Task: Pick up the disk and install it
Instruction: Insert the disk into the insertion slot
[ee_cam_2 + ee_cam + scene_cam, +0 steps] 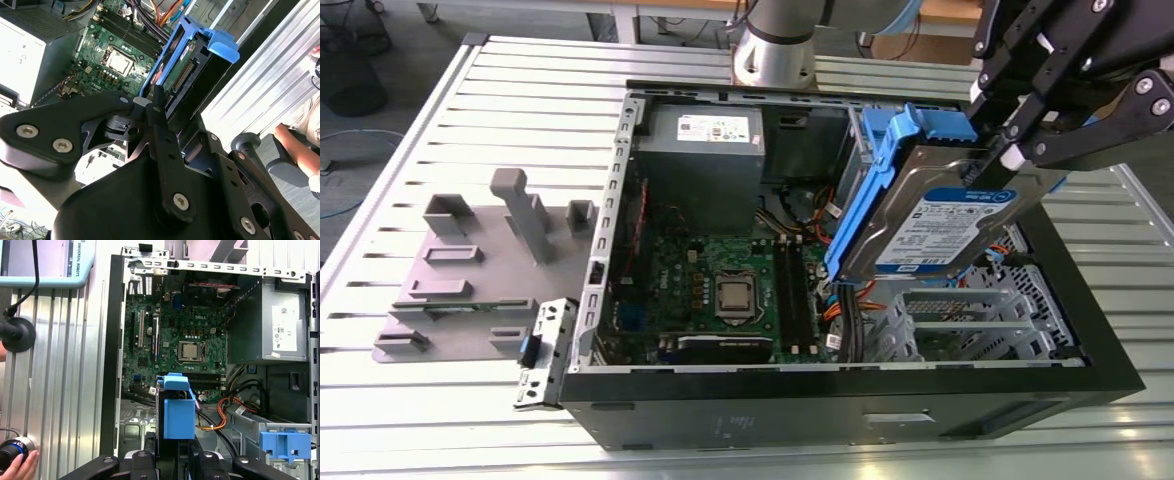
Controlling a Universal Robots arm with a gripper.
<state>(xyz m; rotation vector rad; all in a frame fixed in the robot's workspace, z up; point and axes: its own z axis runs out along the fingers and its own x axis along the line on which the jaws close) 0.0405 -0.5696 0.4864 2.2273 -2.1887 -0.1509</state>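
Locate the gripper [1003,155] at the upper right of the exterior view, jaws clenched on the upper edge of the disk [937,218]. Note the disk lifted clear of the black computer case [854,405] and tilted steeply, label side toward the camera, blue carrier frame along its upper and left edges. Find it right of centre in the frame, above the perforated metal drive cage [961,322] at the exterior view's right end of the case, not seated in it.

See the motherboard [720,280] lying flat inside the case at frame centre, processor socket [736,294] near its middle. Identify the grey power supply [700,140], marked by a white sticker, at the upper centre of the frame, inside the case. Find the grey moulded fixture [467,270] at the left of the frame, resting on the slatted metal table [400,425], well apart from the disk.

In the second wrist view, observe the disk [187,70] edge-on beyond the black gripper links, connector row visible, motherboard behind it. In the first wrist view, observe the blue frame end of the disk [178,407] between the jaws, over the open case. Note a separate blue bracket [286,444] mounted in the case near the orange and black cables [220,413], apart from the disk. Note also a person's hand [25,464] touching a round object on the table in the first wrist view, and a person's forearm [297,150] beside the table in the second wrist view.
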